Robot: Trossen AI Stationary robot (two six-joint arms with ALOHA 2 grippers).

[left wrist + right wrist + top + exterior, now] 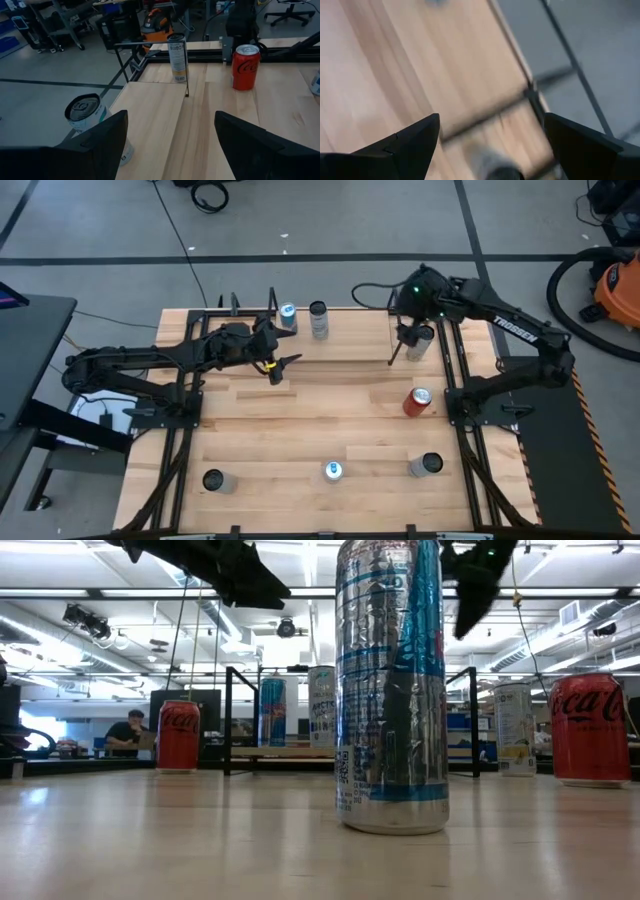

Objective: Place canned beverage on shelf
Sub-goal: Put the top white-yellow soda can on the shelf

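The shelf (340, 340), a light wood plank with thin black rod uprights, stands at the table's far side. A blue-topped can (288, 316) and a silver can (318, 320) stand on its left part. A pale can (424, 338) stands on the table just past the shelf's right end; it also shows in the low view (515, 728). My right gripper (407, 343) hangs open above and beside this can, which shows blurred between its fingers in the right wrist view (492, 165). My left gripper (280, 370) is open and empty over the shelf's near left part.
A red can (417, 401) stands on the table's right half. Three more cans stand near the front edge: left (213, 480), middle (333, 471) and right (427, 465). The arms' black frames run along both table sides. A person sits in the room behind the table (128, 732).
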